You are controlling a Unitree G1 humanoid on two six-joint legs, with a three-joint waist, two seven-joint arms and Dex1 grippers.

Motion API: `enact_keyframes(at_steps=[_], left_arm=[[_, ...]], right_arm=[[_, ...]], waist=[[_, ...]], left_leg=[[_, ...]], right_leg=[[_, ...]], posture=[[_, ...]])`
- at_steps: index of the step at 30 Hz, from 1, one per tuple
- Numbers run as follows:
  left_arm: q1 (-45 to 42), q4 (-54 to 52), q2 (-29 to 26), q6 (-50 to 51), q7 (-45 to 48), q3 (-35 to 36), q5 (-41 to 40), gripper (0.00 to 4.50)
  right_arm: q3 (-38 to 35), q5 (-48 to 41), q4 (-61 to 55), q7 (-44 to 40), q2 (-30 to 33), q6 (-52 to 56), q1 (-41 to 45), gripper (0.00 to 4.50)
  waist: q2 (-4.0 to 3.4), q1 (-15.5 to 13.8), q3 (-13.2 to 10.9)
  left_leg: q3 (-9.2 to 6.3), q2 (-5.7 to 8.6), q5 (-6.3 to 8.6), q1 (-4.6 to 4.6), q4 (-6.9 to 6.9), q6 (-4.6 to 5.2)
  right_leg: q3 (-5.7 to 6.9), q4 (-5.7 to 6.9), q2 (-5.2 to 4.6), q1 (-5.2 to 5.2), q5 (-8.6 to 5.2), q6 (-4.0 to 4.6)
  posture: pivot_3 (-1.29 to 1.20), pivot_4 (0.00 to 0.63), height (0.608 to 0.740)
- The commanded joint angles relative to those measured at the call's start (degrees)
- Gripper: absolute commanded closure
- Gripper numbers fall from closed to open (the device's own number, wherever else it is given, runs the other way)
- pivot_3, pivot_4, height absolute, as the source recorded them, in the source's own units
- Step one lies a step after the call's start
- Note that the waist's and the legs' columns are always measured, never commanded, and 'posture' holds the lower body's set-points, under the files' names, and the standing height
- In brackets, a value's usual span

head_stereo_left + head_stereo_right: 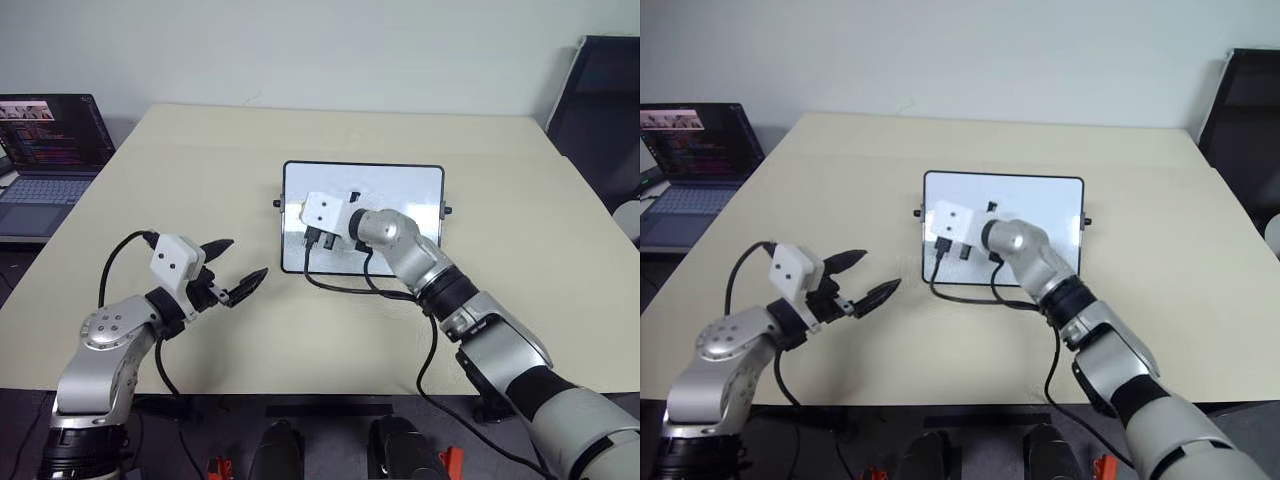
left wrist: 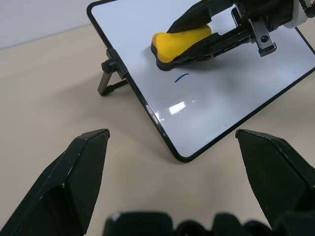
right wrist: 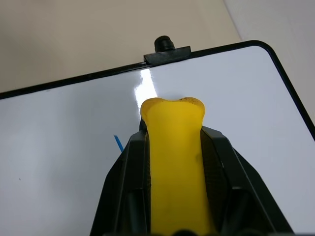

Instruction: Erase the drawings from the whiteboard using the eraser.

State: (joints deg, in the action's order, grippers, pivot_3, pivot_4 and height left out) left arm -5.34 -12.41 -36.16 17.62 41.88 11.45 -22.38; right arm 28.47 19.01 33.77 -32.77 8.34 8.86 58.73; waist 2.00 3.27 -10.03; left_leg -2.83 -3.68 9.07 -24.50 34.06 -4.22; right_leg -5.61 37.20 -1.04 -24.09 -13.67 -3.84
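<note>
eraser (image 3: pixel 176 162) in right pincer (image 2: pixel 197 37), on whiteboard (image 2: pixel 221 108)

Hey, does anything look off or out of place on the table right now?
Nothing stands out. The whiteboard sits propped on its stand, the right gripper holds the eraser against it, and one short blue mark remains beside the eraser.
</note>
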Motion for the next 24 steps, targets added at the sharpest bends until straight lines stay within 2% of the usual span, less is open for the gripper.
enact_keyframes(at_steps=[1,4,9,12,17,19,21,24], left_arm=[[-1.1,-0.8,-0.4,-0.2,-0.1,0.3,0.1,0.00],[-1.1,-0.8,-0.3,-0.2,0.0,0.1,0.1,0.00],[-1.1,-0.8,-0.3,0.0,0.2,-0.1,0.1,0.00],[-1.1,-0.7,-0.4,0.0,0.3,-0.1,0.1,0.00],[-1.1,-0.8,-0.6,0.0,0.3,-0.1,0.1,0.00],[-1.2,-0.7,-0.6,0.1,0.4,0.0,0.1,0.00],[-1.3,-0.6,-0.7,0.1,0.5,-0.1,0.1,0.00],[-1.4,-0.6,-0.7,0.1,0.6,0.0,0.0,0.00]], right_arm=[[2.8,1.1,-1.8,-7.7,2.5,2.3,-3.5,3.43],[3.7,1.7,-4.4,-10.4,3.6,2.2,-4.7,3.43],[-1.6,3.4,3.0,6.5,1.4,-1.5,1.8,3.43],[-0.2,3.1,2.5,2.1,2.4,-0.5,0.7,3.43],[3.7,2.9,-3.8,-10.9,5.2,1.3,-4.1,3.43],[4.3,3.3,-5.3,-12.9,5.5,1.5,-4.9,3.43],[3.4,4.2,-4.6,-9.9,4.8,0.9,-4.2,3.43],[0.2,5.5,-0.6,1.2,3.0,-0.7,-0.6,3.43]], waist=[[0.00,0.0,0.0],[-0.01,0.1,0.0],[-0.04,0.1,0.0],[-0.01,-0.1,0.0],[0.08,0.0,0.1],[0.06,0.0,0.1],[0.04,0.1,0.1],[0.03,0.4,0.0]], left_leg=[[0.00,0.00,0.00,0.02,0.00,0.00],[0.00,-0.01,0.00,0.03,-0.04,0.00],[0.00,-0.01,0.00,0.09,-0.02,0.00],[-0.01,0.00,0.00,0.09,-0.02,0.00],[0.02,0.01,0.00,0.14,0.01,0.00],[0.01,-0.02,-0.01,0.15,-0.02,0.01],[-0.01,-0.06,-0.01,0.15,-0.06,0.02],[-0.02,-0.06,-0.01,0.15,-0.06,0.02]], right_leg=[[0.01,0.00,0.00,0.01,0.00,-0.01],[0.00,-0.01,0.01,0.01,-0.04,-0.04],[-0.01,0.08,0.02,-0.02,0.04,0.05],[0.02,0.01,0.00,-0.04,0.07,0.09],[-0.03,-0.11,-0.03,0.11,0.07,0.09],[-0.02,-0.01,0.02,0.07,0.07,0.08],[-0.02,0.02,0.09,0.02,0.07,0.08],[-0.04,0.03,0.10,0.00,0.07,0.09]], posture=[[0.00,0.150,0.740],[0.00,0.150,0.740],[0.00,0.150,0.740],[0.00,0.150,0.740],[0.00,0.150,0.740],[0.00,0.150,0.740],[0.00,0.150,0.740],[0.00,0.150,0.740]])
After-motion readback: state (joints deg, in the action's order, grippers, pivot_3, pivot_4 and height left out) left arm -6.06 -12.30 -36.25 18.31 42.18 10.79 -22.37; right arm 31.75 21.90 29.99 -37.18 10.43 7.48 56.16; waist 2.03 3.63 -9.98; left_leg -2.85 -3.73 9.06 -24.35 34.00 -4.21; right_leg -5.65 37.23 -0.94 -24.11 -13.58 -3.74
